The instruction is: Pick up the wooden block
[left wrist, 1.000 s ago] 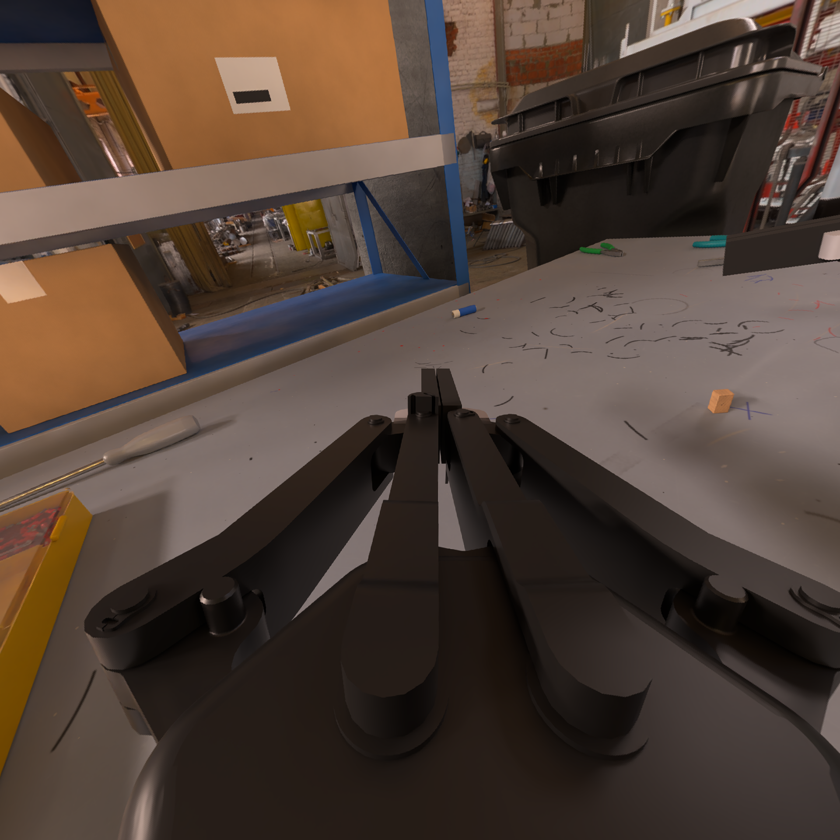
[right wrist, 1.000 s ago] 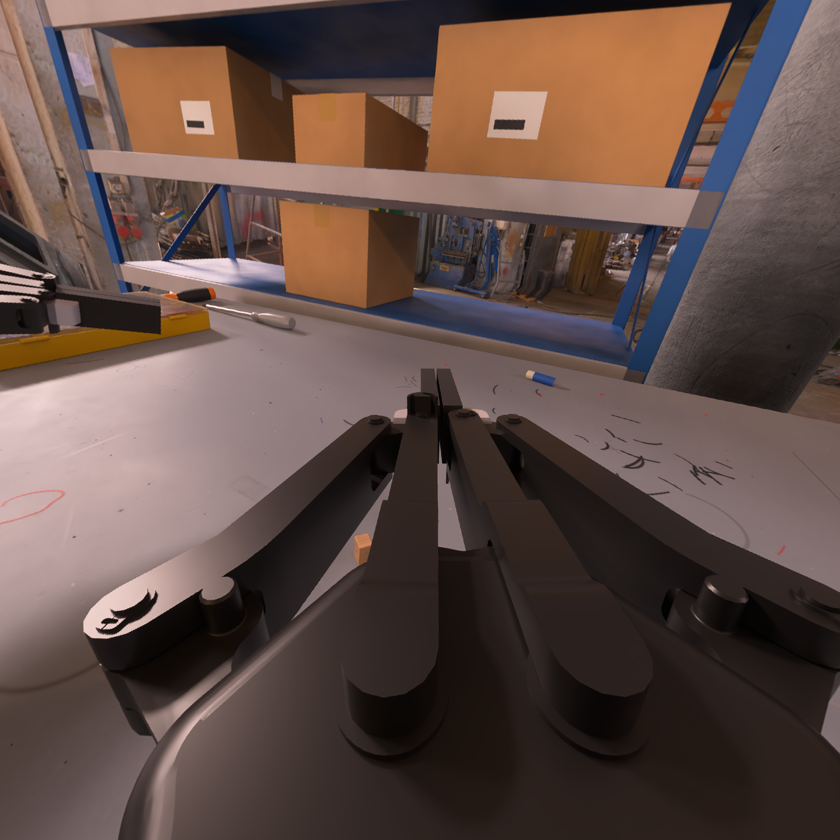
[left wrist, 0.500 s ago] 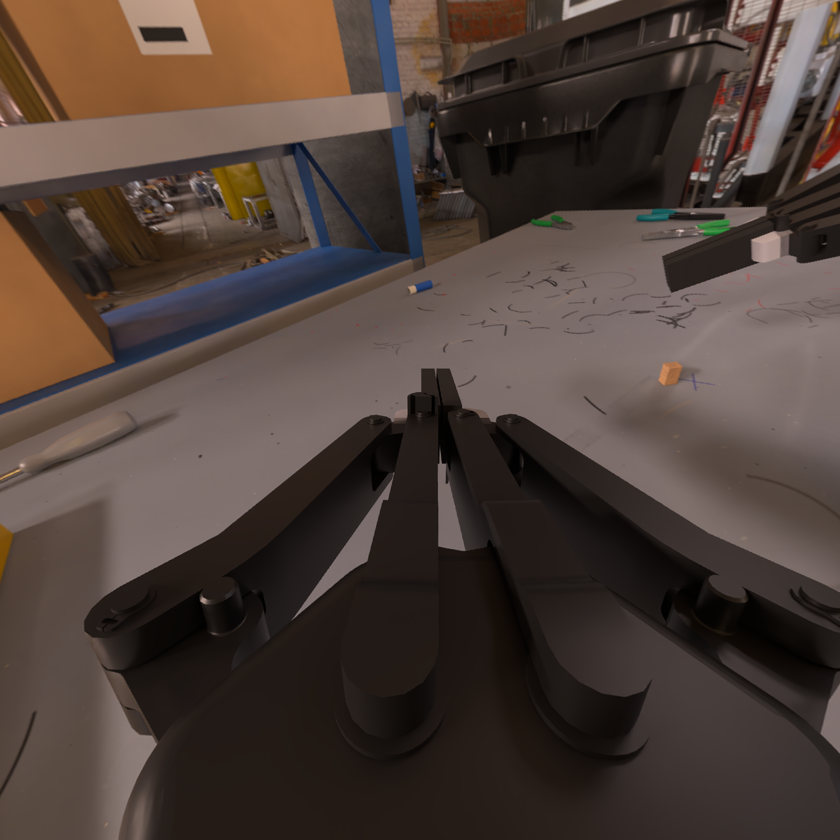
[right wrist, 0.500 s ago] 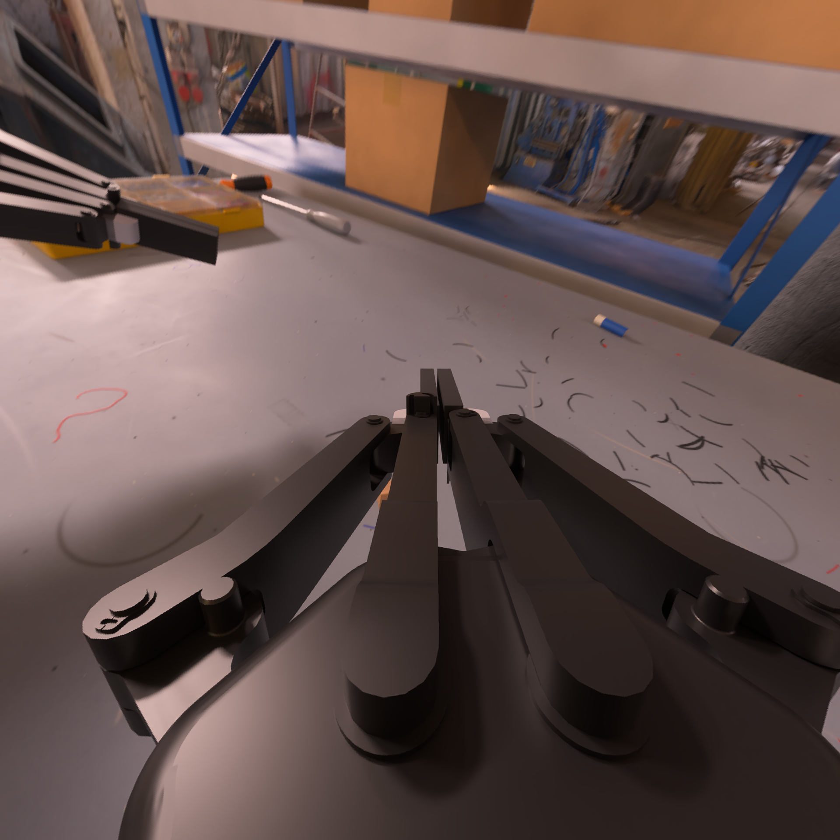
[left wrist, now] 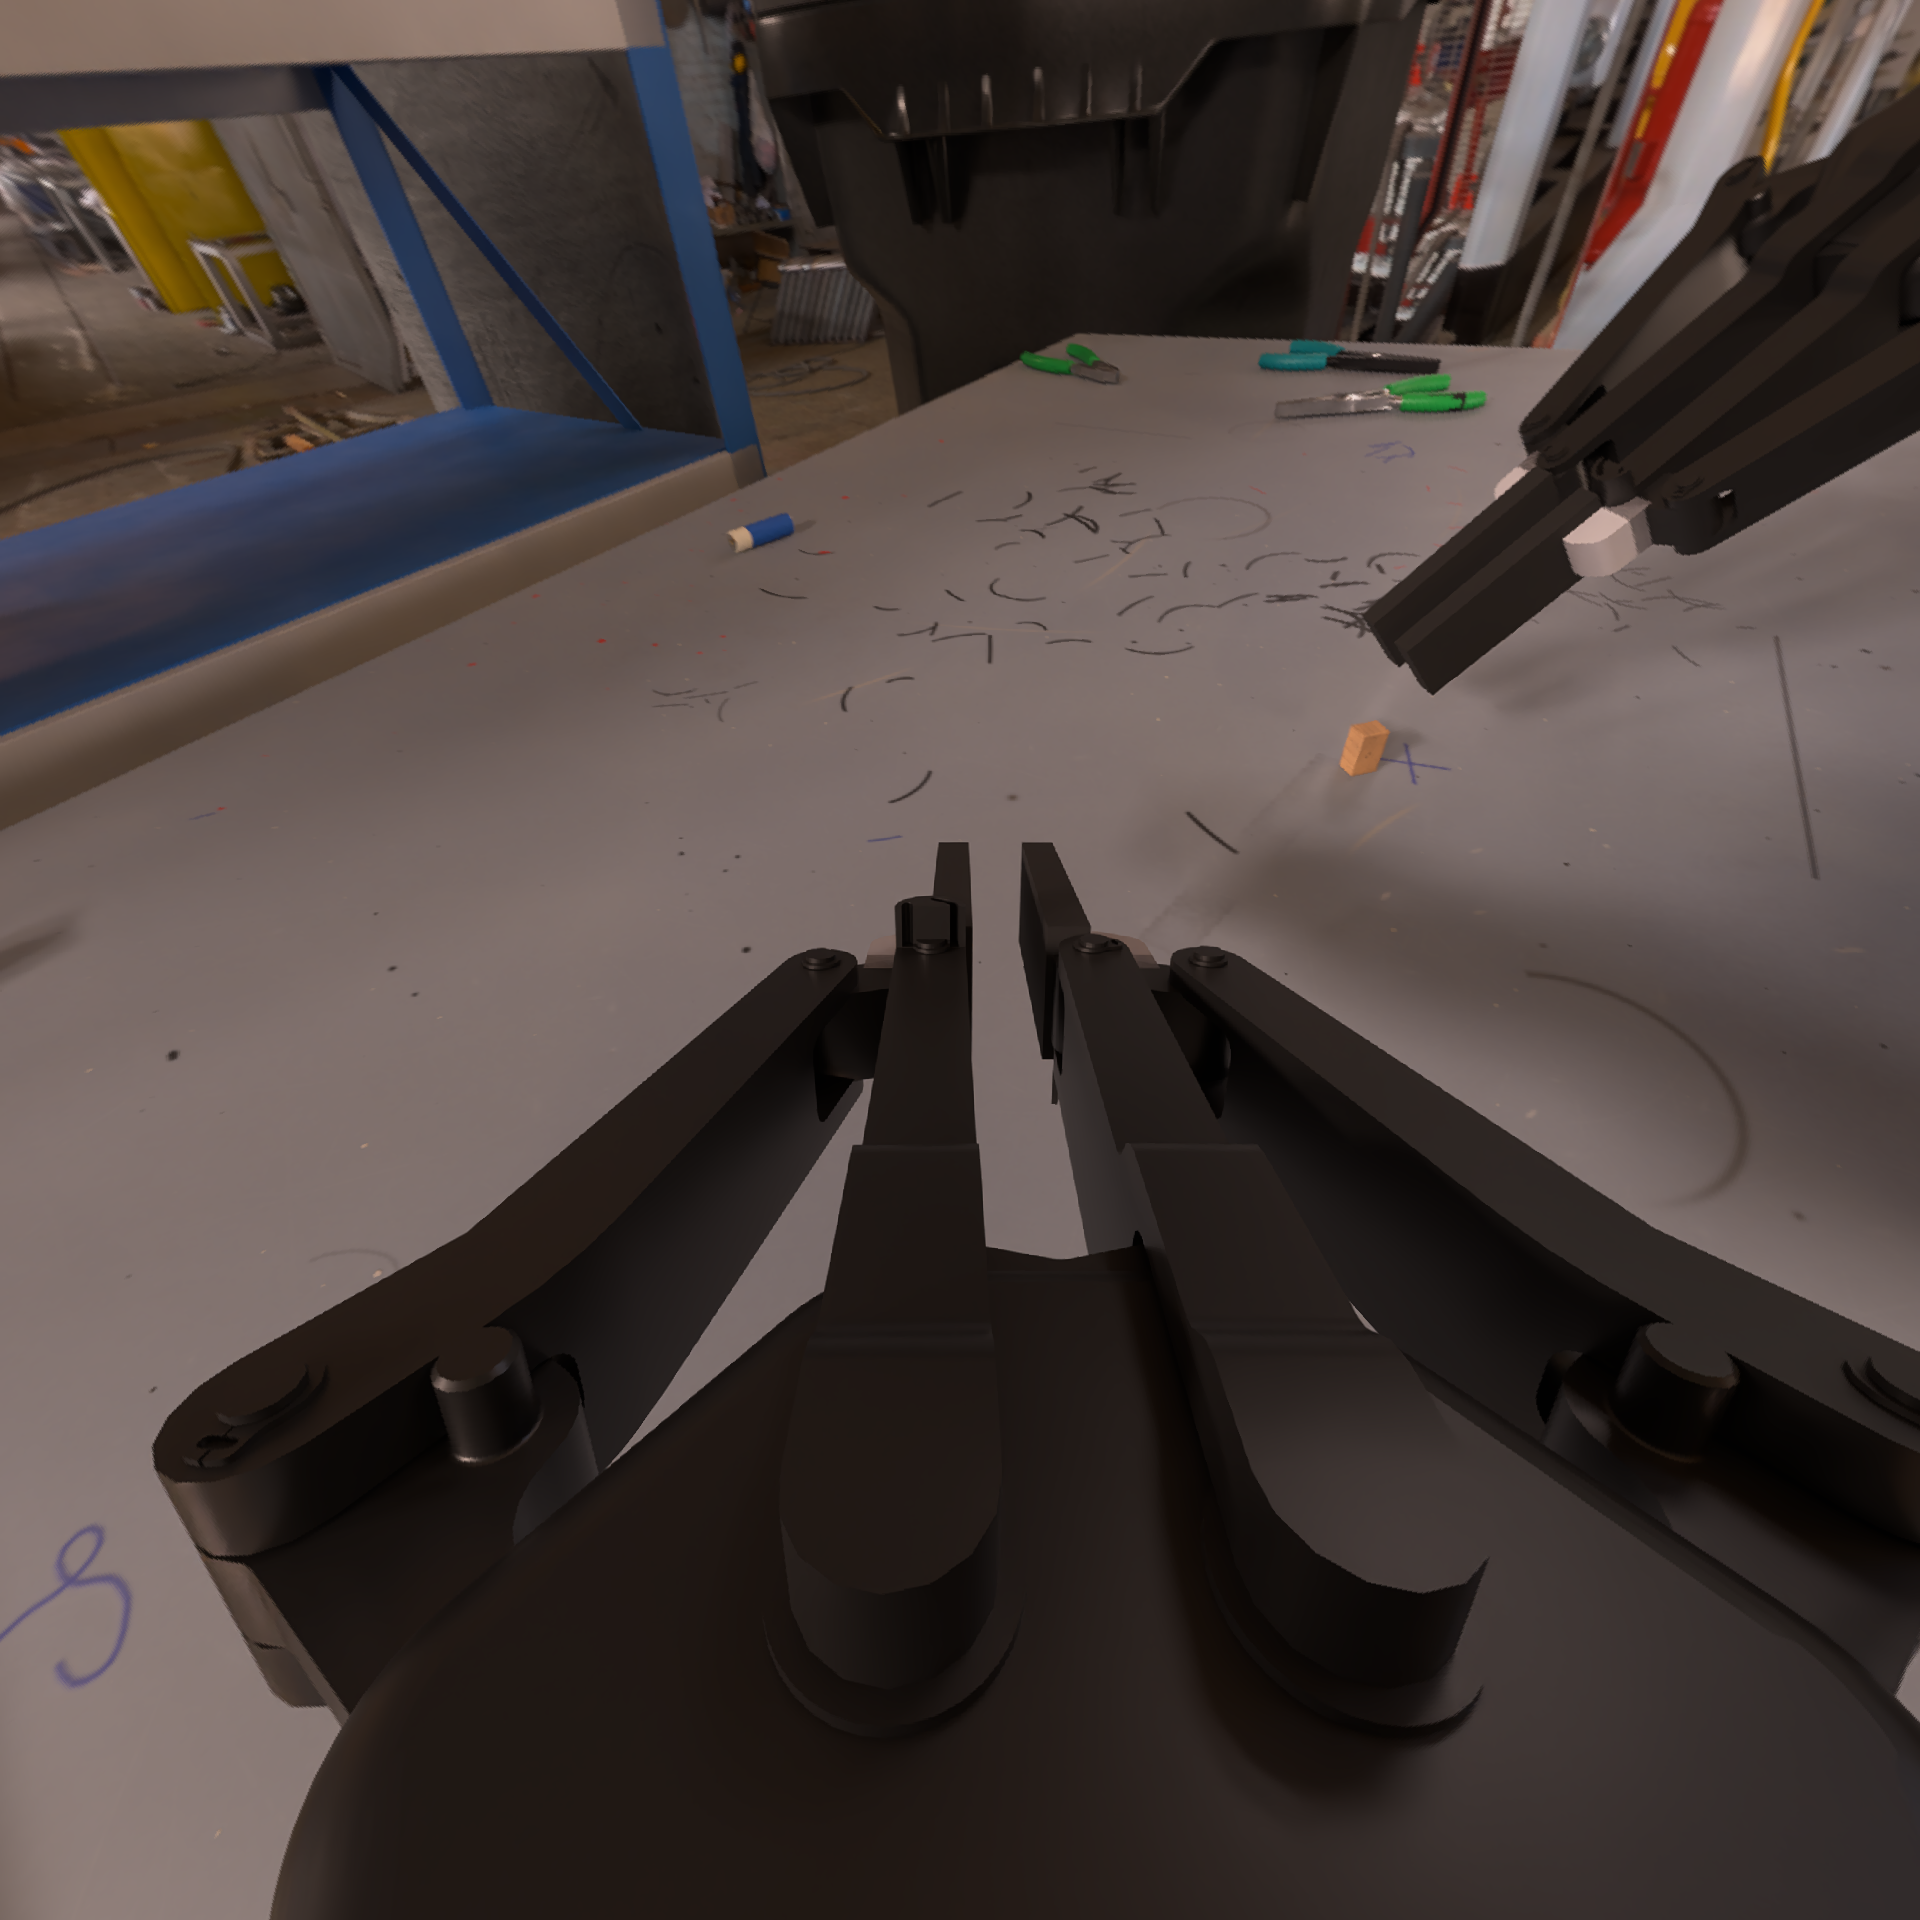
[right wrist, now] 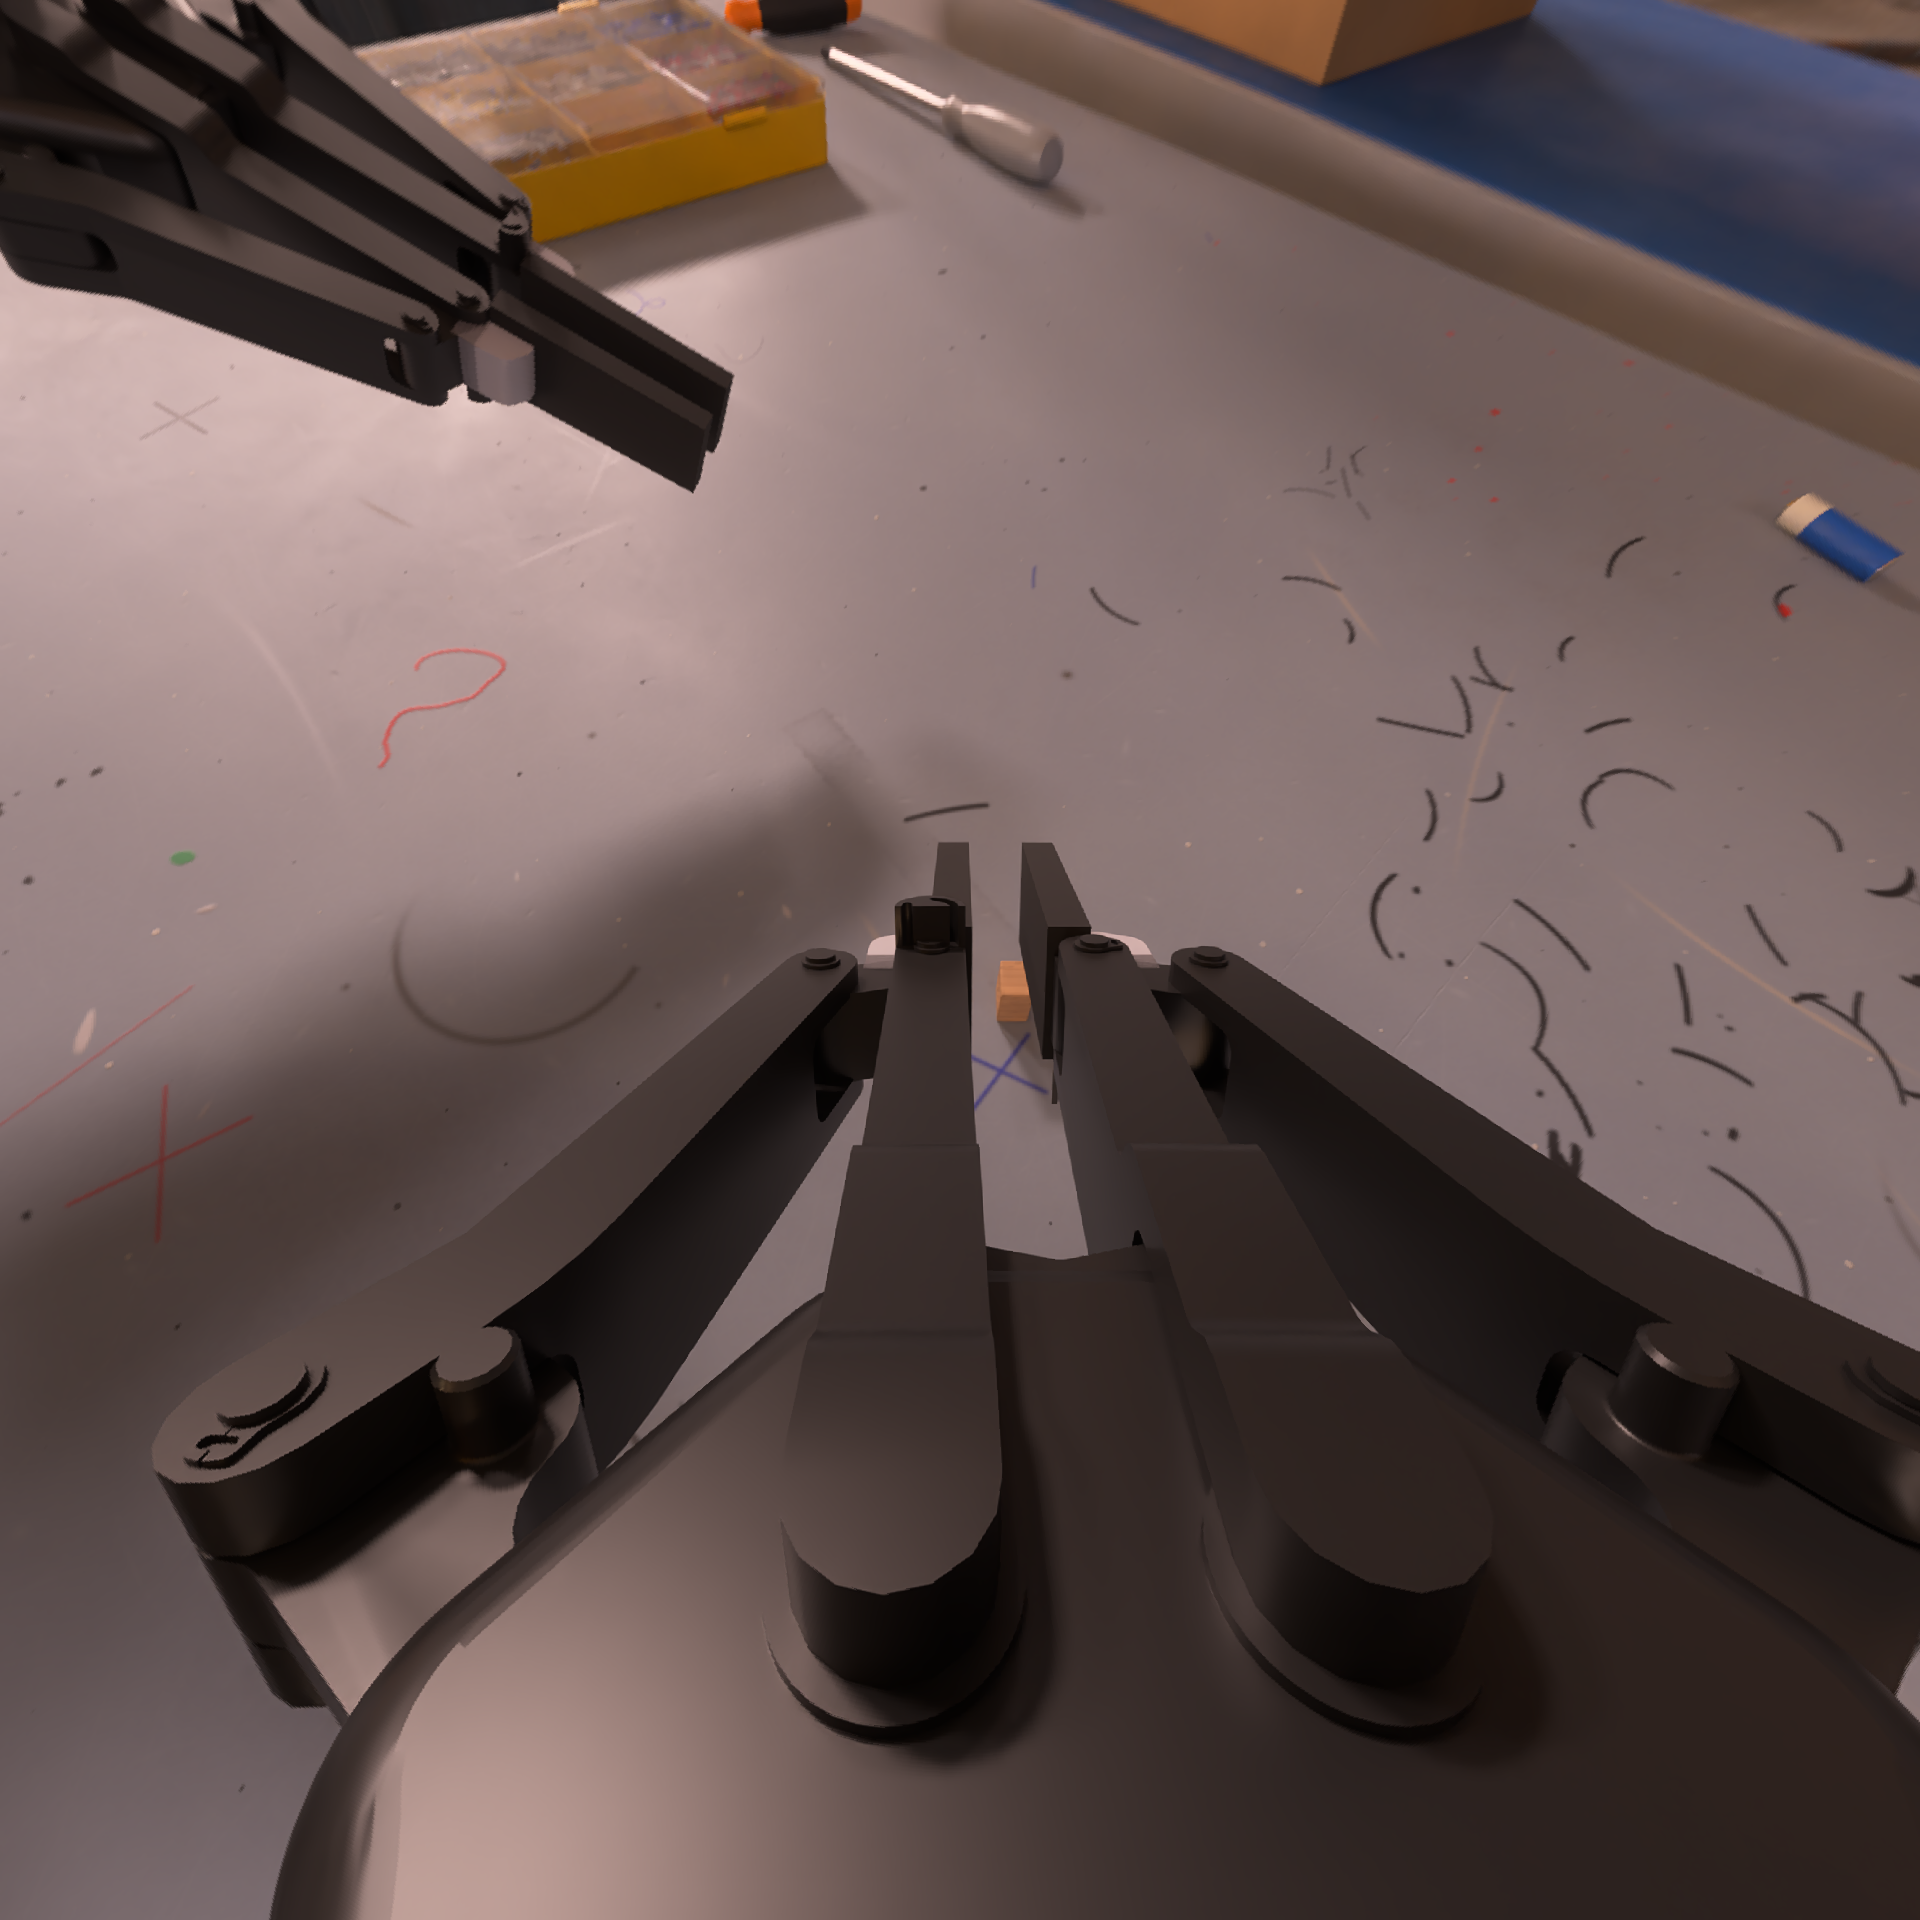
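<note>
The wooden block (left wrist: 1363,748) is a small tan cube standing on the grey table (left wrist: 520,935), beside a blue cross mark. My left gripper (left wrist: 994,862) hovers over the table to the block's left, its jaws parted by a narrow gap and empty. My right gripper (right wrist: 994,862) is tilted down above the block (right wrist: 1011,992), which shows in the narrow gap between its fingers, lower down on the table and untouched. The right gripper also shows in the left wrist view (left wrist: 1403,649), just above and beyond the block. The left gripper shows in the right wrist view (right wrist: 707,436).
A blue and white stub (left wrist: 760,533) lies near the table's far edge. Green pliers (left wrist: 1070,362), teal pliers (left wrist: 1340,361) and a green-handled tool (left wrist: 1382,400) lie at the far end before a black bin (left wrist: 1091,156). A yellow parts box (right wrist: 623,114) and screwdriver (right wrist: 966,114) lie at the other end.
Both grippers have swung in toward the block and tilted down. Both pairs of fingers, pressed together before, now stand slightly apart. The right gripper is now over the block.
</note>
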`<state>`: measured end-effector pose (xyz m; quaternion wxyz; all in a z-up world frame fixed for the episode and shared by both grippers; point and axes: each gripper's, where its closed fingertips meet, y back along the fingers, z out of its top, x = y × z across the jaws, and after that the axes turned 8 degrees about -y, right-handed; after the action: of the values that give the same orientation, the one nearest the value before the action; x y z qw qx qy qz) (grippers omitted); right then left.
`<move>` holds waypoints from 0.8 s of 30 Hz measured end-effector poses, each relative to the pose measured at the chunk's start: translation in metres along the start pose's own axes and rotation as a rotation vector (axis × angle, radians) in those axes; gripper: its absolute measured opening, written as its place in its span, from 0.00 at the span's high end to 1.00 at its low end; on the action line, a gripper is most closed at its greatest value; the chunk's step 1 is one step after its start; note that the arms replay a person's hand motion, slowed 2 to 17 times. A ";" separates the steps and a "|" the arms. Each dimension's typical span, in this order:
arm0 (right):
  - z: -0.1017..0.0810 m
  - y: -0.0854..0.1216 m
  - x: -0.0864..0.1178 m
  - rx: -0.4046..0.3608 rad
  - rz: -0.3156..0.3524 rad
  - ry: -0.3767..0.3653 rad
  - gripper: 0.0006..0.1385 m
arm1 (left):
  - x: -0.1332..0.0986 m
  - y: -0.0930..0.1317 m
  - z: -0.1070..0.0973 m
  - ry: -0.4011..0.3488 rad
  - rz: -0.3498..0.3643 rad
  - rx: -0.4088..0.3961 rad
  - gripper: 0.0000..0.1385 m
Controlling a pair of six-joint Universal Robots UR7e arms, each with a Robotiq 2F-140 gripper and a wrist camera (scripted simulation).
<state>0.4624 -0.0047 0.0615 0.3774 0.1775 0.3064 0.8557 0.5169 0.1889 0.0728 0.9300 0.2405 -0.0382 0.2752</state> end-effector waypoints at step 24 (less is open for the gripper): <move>-0.021 -0.012 0.005 0.138 0.004 0.040 0.81 | -0.037 -0.025 -0.005 -0.108 -0.183 0.095 0.83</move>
<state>0.4544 -0.0031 0.0379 0.3563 0.1864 0.3717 0.8367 0.4982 0.1545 0.0498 0.9354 0.3013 -0.0529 0.1774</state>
